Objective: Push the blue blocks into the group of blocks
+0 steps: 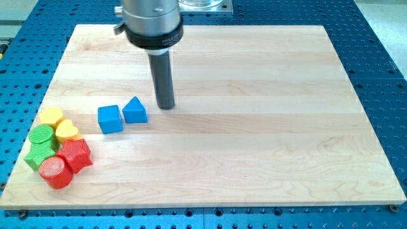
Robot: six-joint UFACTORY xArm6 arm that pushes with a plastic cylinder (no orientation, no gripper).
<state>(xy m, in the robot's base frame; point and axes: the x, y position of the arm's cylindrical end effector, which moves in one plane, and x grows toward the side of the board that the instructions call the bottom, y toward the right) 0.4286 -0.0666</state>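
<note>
Pale wooden board [254, 127] carries everything, with no writing readable anywhere on it. At its lower-left edge sits the group — yellow [52, 116], green [42, 135] and red [76, 154] blocks, touching. Toward the board's middle from them: blue cube [110, 119], blue triangular block [135, 111], then my tip [165, 105] — a bare rod just beside the triangle.

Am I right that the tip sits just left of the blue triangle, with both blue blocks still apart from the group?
Not quite: the camera view shows my tip just right of the blue triangle, not left. The blue cube and triangle are indeed apart from the group.
</note>
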